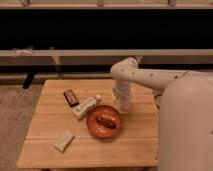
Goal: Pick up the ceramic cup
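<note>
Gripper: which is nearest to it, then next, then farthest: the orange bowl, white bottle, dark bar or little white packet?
The gripper hangs over the table, right of the middle.
1. Orange bowl: just beside it, front-left.
2. White bottle: further left.
3. Dark bar: back-left.
4. White packet: front-left, farthest.

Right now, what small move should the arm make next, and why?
Probably lower the gripper slightly onto the ceramic cup. The gripper hangs over the cup, behind the right rim of the orange bowl, and the cup seems to rest on the wooden table.
</note>
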You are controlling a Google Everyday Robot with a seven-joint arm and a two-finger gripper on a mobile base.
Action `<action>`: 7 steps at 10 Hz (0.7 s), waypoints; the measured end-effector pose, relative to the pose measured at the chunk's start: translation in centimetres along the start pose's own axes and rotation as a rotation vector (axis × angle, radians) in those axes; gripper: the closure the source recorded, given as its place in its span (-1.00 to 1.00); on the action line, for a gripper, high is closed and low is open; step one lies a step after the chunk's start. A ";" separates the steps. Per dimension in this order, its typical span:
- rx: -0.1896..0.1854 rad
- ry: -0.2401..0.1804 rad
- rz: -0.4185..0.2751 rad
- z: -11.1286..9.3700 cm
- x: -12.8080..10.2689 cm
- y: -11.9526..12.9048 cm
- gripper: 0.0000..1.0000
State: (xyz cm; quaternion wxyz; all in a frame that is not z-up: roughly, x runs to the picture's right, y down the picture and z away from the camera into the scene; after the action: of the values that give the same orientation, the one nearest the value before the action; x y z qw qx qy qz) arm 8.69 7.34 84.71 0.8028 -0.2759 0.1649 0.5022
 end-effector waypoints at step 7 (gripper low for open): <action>0.131 -0.018 -0.007 -3.1 0.7 -1.1 1.00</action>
State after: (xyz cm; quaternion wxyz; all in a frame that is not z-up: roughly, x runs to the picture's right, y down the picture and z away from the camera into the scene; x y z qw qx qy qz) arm 10.00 5.53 82.19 0.8224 -0.2187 0.1891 0.4899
